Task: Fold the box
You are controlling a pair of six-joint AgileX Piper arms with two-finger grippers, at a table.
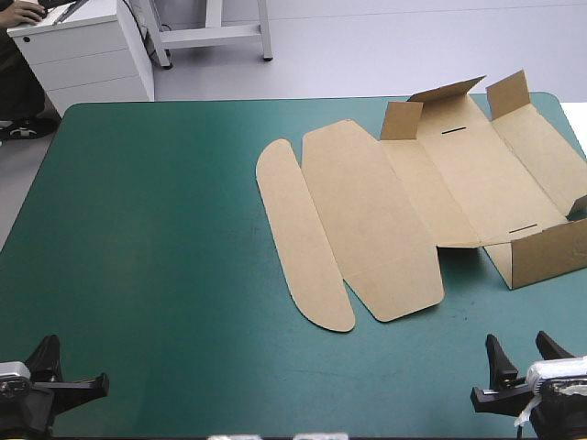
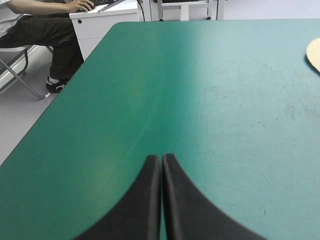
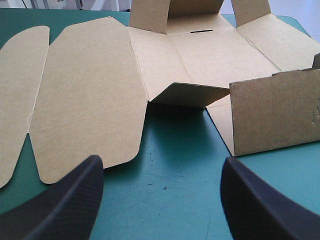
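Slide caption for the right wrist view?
Open right end effector faces the brown box, lid flat, some walls raised.

We see the teal-green cover [image 1: 156, 257] lying bare across the table's left half, open room ahead of the left gripper [image 2: 161, 159], its black fingers met in a point. On the right the brown box [image 1: 413, 202] sprawls to the far edge; its raised near wall [image 3: 275, 112] and upright far flaps [image 1: 509, 92] stand ahead of the right gripper [image 3: 161, 165], fingers spread, a bare strip of cover between.
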